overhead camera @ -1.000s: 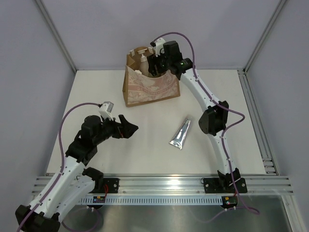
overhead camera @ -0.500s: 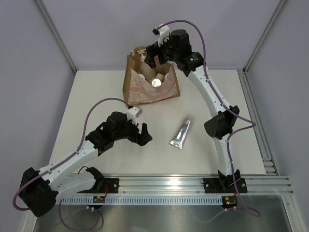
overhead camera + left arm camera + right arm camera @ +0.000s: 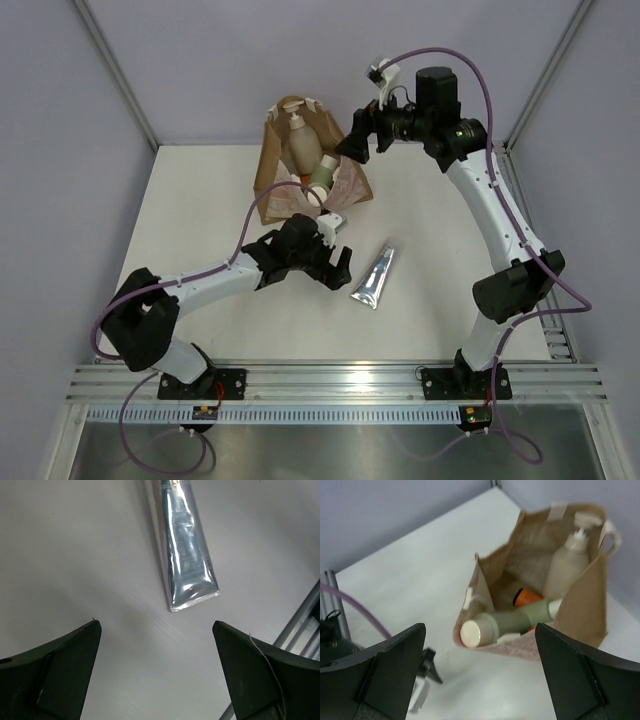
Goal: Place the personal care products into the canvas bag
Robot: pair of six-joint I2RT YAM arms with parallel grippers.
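- Top external view: the silver-blue tube (image 3: 373, 278) is the only product lying out on the table (image 3: 200, 220). It sits flat, just beyond the fingertips of the left gripper (image 3: 335, 268), whose jaws are spread wide with nothing between them.
- The right gripper (image 3: 358, 140) is also spread and empty. It hangs high beside the mouth of the canvas bag (image 3: 290, 200), well apart from the tube, so the left arm is clearly the nearer one.
- The bag stands past the left gripper, behind its wrist, near enough for a short carry.
- Left wrist view: the tube (image 3: 185, 555) lies ahead of the left gripper (image 3: 155, 627) and slightly toward its right finger, with the flat crimped end nearest.
- Its long axis runs away from the gripper, tilted only a little, so the jaws would close across its width. I judge a short advance and descent is needed first.
- The table (image 3: 75, 540) around it is smooth, white and bare. The tube is thin and flat, so the fingers must reach the surface and it may slide.
- Right wrist view: below the right gripper (image 3: 480, 626) the canvas bag (image 3: 580, 610) gapes open. It holds an upright pale pump bottle (image 3: 567, 570), a cream-capped bottle (image 3: 505, 622) lying across, and an orange bottle (image 3: 527, 597).
- There looks to be room left for the tube.
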